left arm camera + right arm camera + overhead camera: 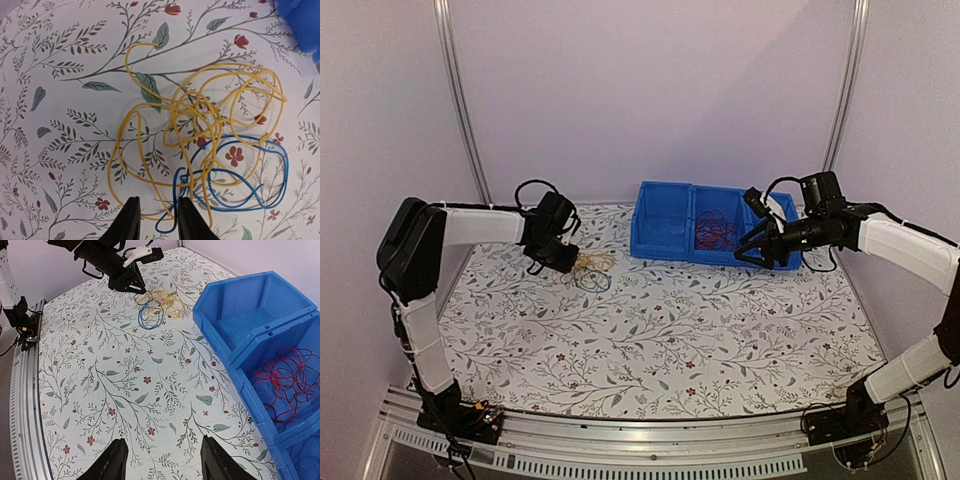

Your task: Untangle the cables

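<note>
Now my left gripper (156, 222) is a little open around the yellow cable (200, 107), tangled with the blue cable (270, 170) on the worktop (60, 125). Next: pinch, pull gently. Red cables (285, 382) lie in the bin (250, 295); my right gripper (162, 465) is open, empty.

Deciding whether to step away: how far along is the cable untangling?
Done: the red cable lies in the blue bin. In hand: the left gripper hangs over the yellow cable and blue cable, jaws open astride strands; the right gripper is open and empty. Left: those two are intertwined on the table.
</note>
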Controlling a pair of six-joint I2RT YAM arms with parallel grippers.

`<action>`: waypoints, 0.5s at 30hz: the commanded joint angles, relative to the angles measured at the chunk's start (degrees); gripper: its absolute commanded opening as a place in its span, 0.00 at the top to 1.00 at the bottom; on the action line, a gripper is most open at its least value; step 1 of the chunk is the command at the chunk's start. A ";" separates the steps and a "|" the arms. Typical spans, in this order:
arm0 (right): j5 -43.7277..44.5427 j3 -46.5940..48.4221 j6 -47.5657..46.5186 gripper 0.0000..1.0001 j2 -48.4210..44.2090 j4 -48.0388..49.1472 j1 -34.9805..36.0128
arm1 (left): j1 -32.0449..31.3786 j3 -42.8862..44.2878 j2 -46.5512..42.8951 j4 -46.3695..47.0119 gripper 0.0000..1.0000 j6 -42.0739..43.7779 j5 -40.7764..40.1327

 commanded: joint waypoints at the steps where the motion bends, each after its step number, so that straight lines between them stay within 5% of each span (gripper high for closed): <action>1: -0.61 0.36 -0.55 0.46 -1.15 0.21 -0.27 | 0.65 0.73 1.20 -1.41 0.76 1.97 0.34; 6: -0.80 0.96 -0.56 0.46 -0.54 -0.15 -0.26 | 0.62 0.48 2.50 -0.82 0.81 2.15 1.21; 10: -0.77 1.25 -0.65 0.46 -0.07 -0.32 -0.22 | 0.58 1.11 3.02 -0.57 1.00 2.36 1.58; 15: -0.66 3.23 -1.03 0.46 0.30 -1.69 -0.30 | -0.57 1.95 -3.92 -2.18 1.00 2.78 1.89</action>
